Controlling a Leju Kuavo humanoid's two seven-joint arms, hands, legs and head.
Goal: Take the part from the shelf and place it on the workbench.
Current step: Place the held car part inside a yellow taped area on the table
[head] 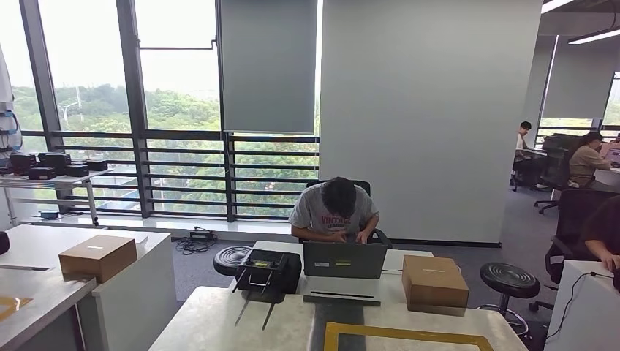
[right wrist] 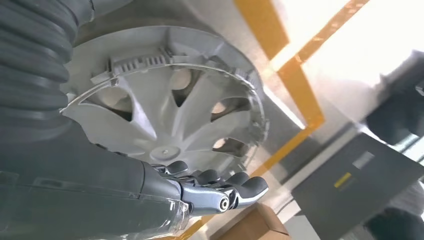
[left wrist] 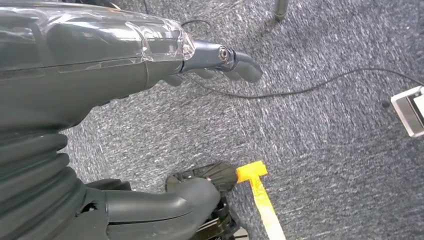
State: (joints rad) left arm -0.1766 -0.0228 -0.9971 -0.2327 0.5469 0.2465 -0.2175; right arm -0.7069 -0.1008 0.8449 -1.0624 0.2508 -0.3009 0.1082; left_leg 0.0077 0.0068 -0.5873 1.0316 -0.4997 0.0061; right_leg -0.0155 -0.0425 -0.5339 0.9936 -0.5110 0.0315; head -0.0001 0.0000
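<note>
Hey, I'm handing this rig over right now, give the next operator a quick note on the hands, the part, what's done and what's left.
Right hand: holds the part, a silver wheel cover, with fingers against its spoked face.
Left hand: holds nothing, hanging over the grey carpet, fingers curled.
Workbench: directly ahead in the head view, with a yellow-taped square on its top; the right wrist view shows the wheel cover in front of yellow tape, and I cannot tell whether it touches the surface.
Done: part is off the shelf and carried to the bench.
Left: set it down on the workbench, probably inside the taped square, then release.
</note>
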